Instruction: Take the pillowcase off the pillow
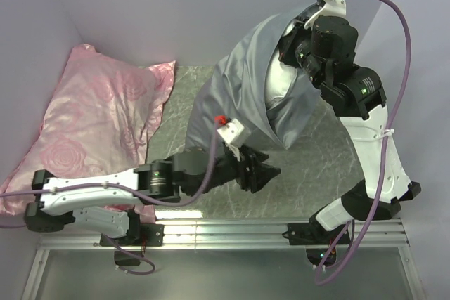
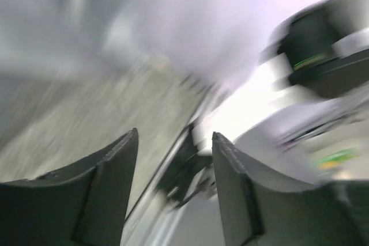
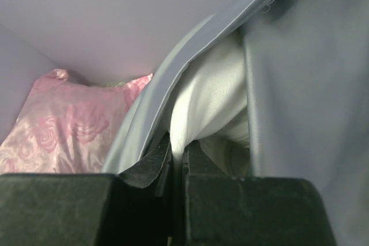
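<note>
From above, the right gripper [image 1: 294, 41] is raised high over the far right of the counter [image 1: 316, 152], its tips buried in the top of the bundle so that I cannot tell from here how they stand. The grey-blue pillowcase [image 1: 239, 82] hangs from that point in a long drape, falling leftward and toward the arms until its lower edge reaches the counter. The white pillow [image 1: 279, 82] shows through the open side of the case, just under the gripper. The left gripper [image 1: 266, 173] is well above the counter near the drape's bottom corner, jaws apart, just clear of the fabric. A pink pillow [image 1: 98, 117] lies against the left wall, well apart from the rest.

The left wrist view is badly blurred. The left gripper [image 2: 174, 188] has its two dark fingers [image 2: 104, 188] spread with nothing between them. Beyond them lie the mottled counter [image 2: 75, 125] and the smeared shape of the right arm [image 2: 323, 56].

In the right wrist view, the right gripper [image 3: 179, 194] is closed tight, pinching a fold of the pillow [image 3: 207, 102]. The pillowcase [image 3: 305, 84] hangs around it, its hemmed edge running down the left side of the white cloth. The pink pillow [image 3: 63, 125] lies beyond, on the left.
</note>
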{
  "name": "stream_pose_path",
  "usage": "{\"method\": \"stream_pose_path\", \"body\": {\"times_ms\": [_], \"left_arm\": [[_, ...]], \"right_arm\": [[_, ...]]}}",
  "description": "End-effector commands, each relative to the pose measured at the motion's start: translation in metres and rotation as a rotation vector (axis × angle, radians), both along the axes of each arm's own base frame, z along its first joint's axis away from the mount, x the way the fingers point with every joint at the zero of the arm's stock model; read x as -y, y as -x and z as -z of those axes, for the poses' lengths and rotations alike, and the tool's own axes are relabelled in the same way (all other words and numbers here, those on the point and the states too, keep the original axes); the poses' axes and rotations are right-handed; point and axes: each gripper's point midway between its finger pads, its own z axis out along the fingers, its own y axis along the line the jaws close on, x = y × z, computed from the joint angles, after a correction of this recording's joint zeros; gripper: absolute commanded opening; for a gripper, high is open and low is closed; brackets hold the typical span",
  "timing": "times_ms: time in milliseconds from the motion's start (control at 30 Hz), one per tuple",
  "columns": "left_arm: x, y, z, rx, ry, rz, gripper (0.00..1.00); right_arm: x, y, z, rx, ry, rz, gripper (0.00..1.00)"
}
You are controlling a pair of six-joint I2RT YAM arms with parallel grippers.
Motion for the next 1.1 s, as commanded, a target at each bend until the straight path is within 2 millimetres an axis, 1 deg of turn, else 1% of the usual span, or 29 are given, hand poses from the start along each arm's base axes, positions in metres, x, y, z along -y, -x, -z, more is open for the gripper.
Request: {"method": "stream_pose_path", "body": {"times_ms": [0, 67, 100, 133, 167, 233, 267, 333, 367, 400, 433, 467, 500, 533, 567, 633, 700, 733, 800, 833, 867, 900, 933, 1000, 1067], "left_arm": [[-0.011, 0.01, -0.072, 0.092, 0.15, 0.035, 0.61], [-0.016, 0.002, -0.097, 0.092, 0.23, -0.031, 0.62], [-0.018, -0.009, -0.099, 0.083, 0.237, -0.099, 0.63], [-0.028, -0.028, -0.109, 0.071, 0.248, -0.226, 0.63], [-0.019, -0.039, -0.098, 0.076, 0.201, -0.287, 0.63], [-0.012, -0.05, -0.106, 0.126, 0.191, -0.345, 0.62], [0.003, -0.052, -0.098, 0.139, 0.168, -0.342, 0.62], [0.013, -0.058, -0.104, 0.141, 0.186, -0.376, 0.61], [0.015, -0.06, -0.106, 0.139, 0.189, -0.39, 0.6], [0.015, -0.065, -0.102, 0.143, 0.165, -0.424, 0.59], [0.012, -0.069, -0.113, 0.132, 0.171, -0.461, 0.58], [0.015, -0.078, -0.104, 0.136, 0.134, -0.522, 0.54], [0.016, -0.08, -0.103, 0.141, 0.121, -0.536, 0.52], [0.016, -0.081, -0.105, 0.145, 0.125, -0.546, 0.52], [0.011, -0.087, -0.102, 0.143, 0.117, -0.597, 0.54], [0.011, -0.091, -0.097, 0.15, 0.103, -0.628, 0.55], [0.014, -0.094, -0.094, 0.161, 0.097, -0.643, 0.6], [0.02, -0.095, -0.089, 0.168, 0.084, -0.642, 0.59], [0.024, -0.098, -0.088, 0.175, 0.082, -0.644, 0.51], [0.029, -0.099, -0.086, 0.187, 0.072, -0.637, 0.36], [0.033, -0.099, -0.084, 0.19, 0.066, -0.626, 0.26], [0.036, -0.098, -0.087, 0.194, 0.07, -0.613, 0.19], [0.043, -0.095, -0.086, 0.202, 0.068, -0.575, 0.1], [0.051, -0.09, -0.082, 0.208, 0.06, -0.529, 0.01], [0.062, -0.083, -0.076, 0.198, 0.054, -0.46, 0.01]], "right_arm": [[0.004, 0.01, -0.061, 0.187, -0.135, -0.008, 0.0], [0.002, 0.01, -0.06, 0.183, -0.133, -0.009, 0.0], [0.001, 0.01, -0.06, 0.182, -0.131, -0.011, 0.0], [0.002, 0.011, -0.061, 0.183, -0.133, -0.011, 0.0], [0.001, 0.011, -0.061, 0.183, -0.134, -0.012, 0.0], [-0.002, 0.011, -0.06, 0.182, -0.137, -0.017, 0.0], [-0.003, 0.011, -0.06, 0.179, -0.136, -0.018, 0.0], [-0.006, 0.01, -0.057, 0.169, -0.127, -0.018, 0.0], [-0.006, 0.01, -0.057, 0.17, -0.128, -0.017, 0.0], [-0.007, 0.009, -0.055, 0.165, -0.122, -0.017, 0.0], [-0.007, 0.009, -0.054, 0.162, -0.12, -0.015, 0.0], [-0.007, 0.01, -0.054, 0.164, -0.12, -0.014, 0.0], [-0.007, 0.01, -0.053, 0.162, -0.119, -0.014, 0.0], [-0.006, 0.01, -0.054, 0.168, -0.121, -0.012, 0.0], [-0.006, 0.011, -0.055, 0.168, -0.121, -0.014, 0.0], [-0.007, 0.011, -0.055, 0.168, -0.124, -0.017, 0.0], [-0.009, 0.011, -0.054, 0.165, -0.121, -0.018, 0.0], [-0.01, 0.01, -0.052, 0.161, -0.119, -0.02, 0.0], [-0.013, 0.01, -0.051, 0.159, -0.119, -0.024, 0.0], [-0.014, 0.01, -0.05, 0.157, -0.116, -0.027, 0.0], [-0.014, 0.009, -0.051, 0.158, -0.117, -0.026, 0.0], [-0.015, 0.009, -0.051, 0.16, -0.115, -0.028, 0.0], [-0.017, 0.01, -0.051, 0.157, -0.114, -0.031, 0.0], [-0.016, 0.008, -0.052, 0.16, -0.108, -0.025, 0.0], [-0.015, 0.009, -0.053, 0.161, -0.104, -0.022, 0.0]]}}
